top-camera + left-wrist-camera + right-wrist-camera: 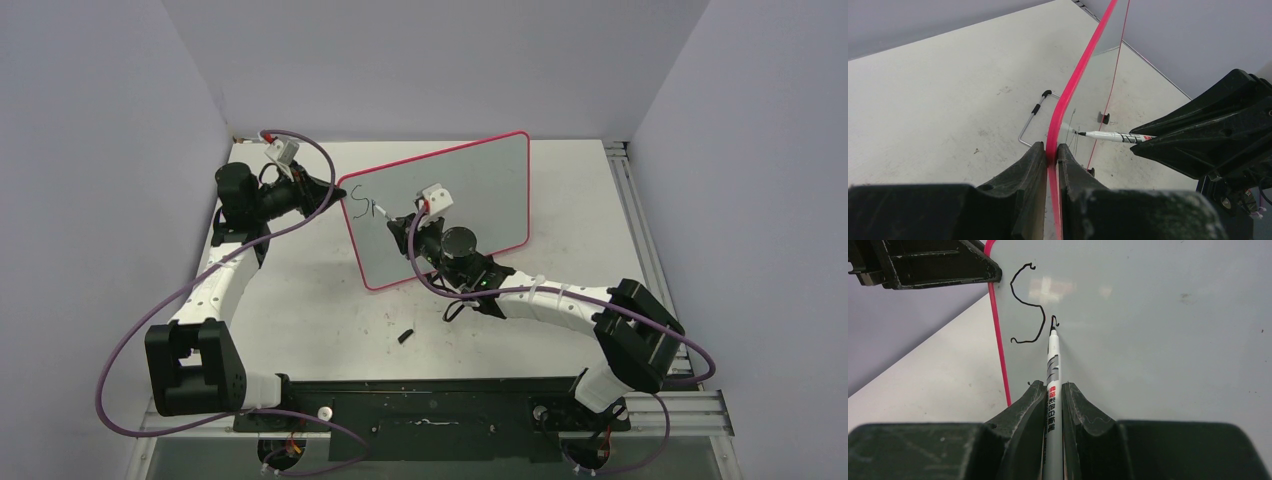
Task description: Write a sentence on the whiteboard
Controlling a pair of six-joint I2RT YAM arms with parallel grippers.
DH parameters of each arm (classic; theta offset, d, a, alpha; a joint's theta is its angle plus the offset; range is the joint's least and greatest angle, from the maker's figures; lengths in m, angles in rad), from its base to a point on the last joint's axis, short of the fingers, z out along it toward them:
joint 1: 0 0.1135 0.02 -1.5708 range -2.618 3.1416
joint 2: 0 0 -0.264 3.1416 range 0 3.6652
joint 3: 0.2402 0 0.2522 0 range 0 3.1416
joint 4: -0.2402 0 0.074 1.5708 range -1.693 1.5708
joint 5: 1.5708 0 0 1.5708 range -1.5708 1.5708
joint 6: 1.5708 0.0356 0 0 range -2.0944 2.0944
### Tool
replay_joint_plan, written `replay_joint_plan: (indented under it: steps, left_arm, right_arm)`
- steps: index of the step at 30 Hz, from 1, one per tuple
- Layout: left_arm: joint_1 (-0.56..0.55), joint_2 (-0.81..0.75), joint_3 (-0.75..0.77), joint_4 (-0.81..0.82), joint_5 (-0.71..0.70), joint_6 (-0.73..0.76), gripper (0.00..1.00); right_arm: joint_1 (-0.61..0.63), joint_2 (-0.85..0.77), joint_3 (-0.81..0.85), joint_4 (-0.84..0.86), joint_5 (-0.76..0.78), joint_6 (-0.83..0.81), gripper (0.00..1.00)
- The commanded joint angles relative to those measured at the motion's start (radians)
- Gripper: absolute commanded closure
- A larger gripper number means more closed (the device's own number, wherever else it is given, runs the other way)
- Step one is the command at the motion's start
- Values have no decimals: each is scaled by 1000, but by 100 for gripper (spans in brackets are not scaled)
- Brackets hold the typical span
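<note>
The whiteboard [455,195] stands tilted on the table, pale grey with a pink-red rim [1068,95]. My left gripper [330,190] is shut on its left edge, the rim pinched between both fingers [1052,152]. My right gripper [1052,390] is shut on a white marker [1052,367], whose black tip touches the board's face [1148,315]. A black "S" [1027,305] is drawn near the left rim, with a short small stroke [1054,320] starting beside it at the tip. From the left wrist view the marker [1113,136] points at the board from the right.
A small black marker cap [405,335] lies on the tabletop in front of the board. A bent wire stand [1033,120] with black tips props the board from behind. Grey walls enclose the table on three sides.
</note>
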Motion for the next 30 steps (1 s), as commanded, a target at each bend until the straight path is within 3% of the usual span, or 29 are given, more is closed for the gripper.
replay_joint_plan:
  steps: [1, 30]
  left_arm:
    - [4, -30, 2, -6, 18, 18, 100]
    - [5, -31, 0, -7, 17, 19, 100]
  right_arm:
    - [0, 0, 46, 74, 30, -20, 95]
    - [6, -45, -85, 38, 59, 26, 95]
